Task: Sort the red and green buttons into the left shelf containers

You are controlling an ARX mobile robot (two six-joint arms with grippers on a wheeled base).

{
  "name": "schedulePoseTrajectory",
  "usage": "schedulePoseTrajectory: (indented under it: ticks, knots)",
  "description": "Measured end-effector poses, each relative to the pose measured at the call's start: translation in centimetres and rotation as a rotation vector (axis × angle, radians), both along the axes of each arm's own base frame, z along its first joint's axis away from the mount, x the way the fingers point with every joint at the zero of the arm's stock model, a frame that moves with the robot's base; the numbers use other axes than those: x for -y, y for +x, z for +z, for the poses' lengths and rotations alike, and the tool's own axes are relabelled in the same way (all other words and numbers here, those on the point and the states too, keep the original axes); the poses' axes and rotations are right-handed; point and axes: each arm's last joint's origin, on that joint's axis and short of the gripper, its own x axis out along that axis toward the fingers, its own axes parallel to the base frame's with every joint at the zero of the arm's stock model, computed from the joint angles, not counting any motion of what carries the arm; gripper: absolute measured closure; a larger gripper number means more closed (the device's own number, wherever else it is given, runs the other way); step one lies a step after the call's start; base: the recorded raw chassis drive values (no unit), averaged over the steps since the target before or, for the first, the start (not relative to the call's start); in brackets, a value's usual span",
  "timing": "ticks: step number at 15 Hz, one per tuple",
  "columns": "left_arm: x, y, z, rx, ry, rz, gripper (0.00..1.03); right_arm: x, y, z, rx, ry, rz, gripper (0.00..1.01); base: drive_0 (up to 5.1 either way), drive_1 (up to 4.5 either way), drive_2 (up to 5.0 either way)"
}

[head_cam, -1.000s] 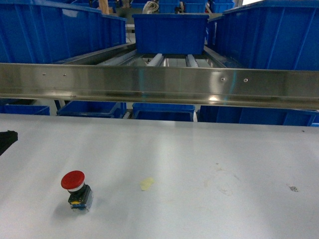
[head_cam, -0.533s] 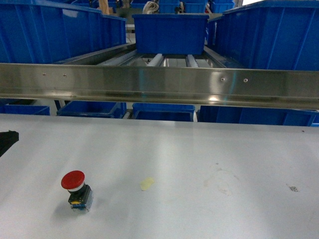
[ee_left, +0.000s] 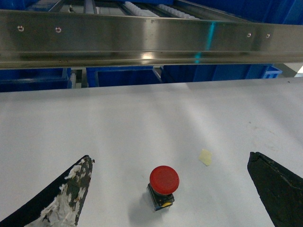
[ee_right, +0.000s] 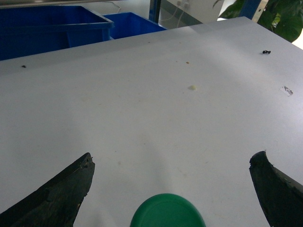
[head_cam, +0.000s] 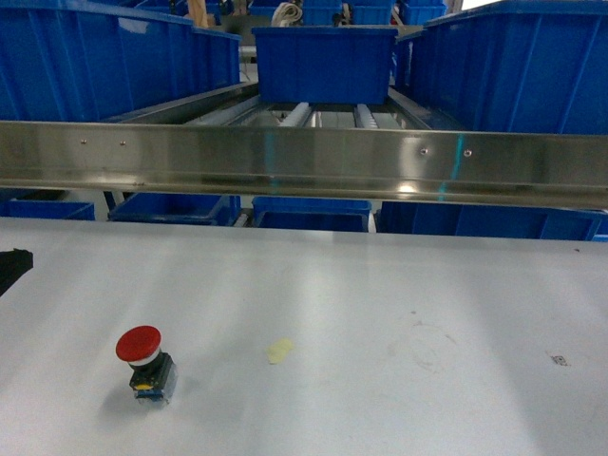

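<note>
A red button (head_cam: 142, 359) with a mushroom cap, white collar and black-blue body stands on the white table at the near left. In the left wrist view the red button (ee_left: 164, 184) lies between the spread fingers of my left gripper (ee_left: 169, 158), which is open and touches nothing. One black finger (head_cam: 13, 266) shows at the head view's left edge. A green button (ee_right: 168, 212) shows only its round cap at the bottom of the right wrist view, between the wide-apart fingers of my open right gripper (ee_right: 173, 155). The left shelf containers (head_cam: 104, 62) are big blue tubs at upper left.
A steel rail (head_cam: 304, 161) runs across the front of the shelf, above the table's far edge. More blue tubs (head_cam: 325, 62) sit on rollers at centre and right, others below. A small yellowish scrap (head_cam: 279, 351) lies on the table right of the red button.
</note>
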Motion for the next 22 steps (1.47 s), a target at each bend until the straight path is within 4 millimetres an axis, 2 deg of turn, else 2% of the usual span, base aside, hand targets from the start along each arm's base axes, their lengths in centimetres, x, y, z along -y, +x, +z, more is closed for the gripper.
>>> schedulePoseTrajectory:
  ticks: [1,4,11,12,14,15,16,17,20,22]
  knots:
    - [0.0,0.0,0.0,0.001,0.003,-0.001,0.05,1.1,0.0,-1.4,-0.029,0.016,-0.037,0.03,0.0,0.00,0.0]
    - [0.0,0.0,0.0,0.003,0.009,-0.003,0.05,0.8,0.2,-2.7,-0.048,0.054,0.020,0.03,0.0,0.00,0.0]
    - [0.0,0.0,0.0,0.003,0.009,-0.003,0.05,0.8,0.3,-3.0,-0.062,0.047,0.021,0.03,0.0,0.00,0.0]
    - [0.0,0.0,0.0,0.003,0.009,-0.003,0.05,0.8,0.3,-3.0,-0.061,0.047,0.022,0.08,0.0,0.00,0.0]
    - [0.0,0.0,0.0,0.003,0.009,-0.003,0.05,0.8,0.3,-3.0,-0.062,0.047,0.022,0.26,0.0,0.00,0.0]
    - [0.0,0.0,0.0,0.003,0.009,-0.003,0.05,0.8,0.3,-3.0,-0.061,0.047,0.022,0.55,0.0,0.00,0.0]
    - [0.0,0.0,0.0,0.003,0.009,-0.003,0.05,0.8,0.3,-3.0,-0.062,0.047,0.022,0.66,0.0,0.00,0.0]
    - [0.0,0.0,0.0,0.003,0.009,-0.003,0.05,0.8,0.3,-3.0,-0.063,0.047,0.021,0.70,0.0,0.00,0.0]
    - [0.0,0.0,0.0,0.003,0.009,-0.003,0.05,0.5,-0.1,-2.7,-0.066,0.060,0.056,0.70,0.0,0.00,0.0]
    - [0.0,0.0,0.0,0.003,0.009,-0.003,0.05,-0.4,-1.1,-0.7,-0.031,0.071,0.122,0.70,0.0,0.00,0.0]
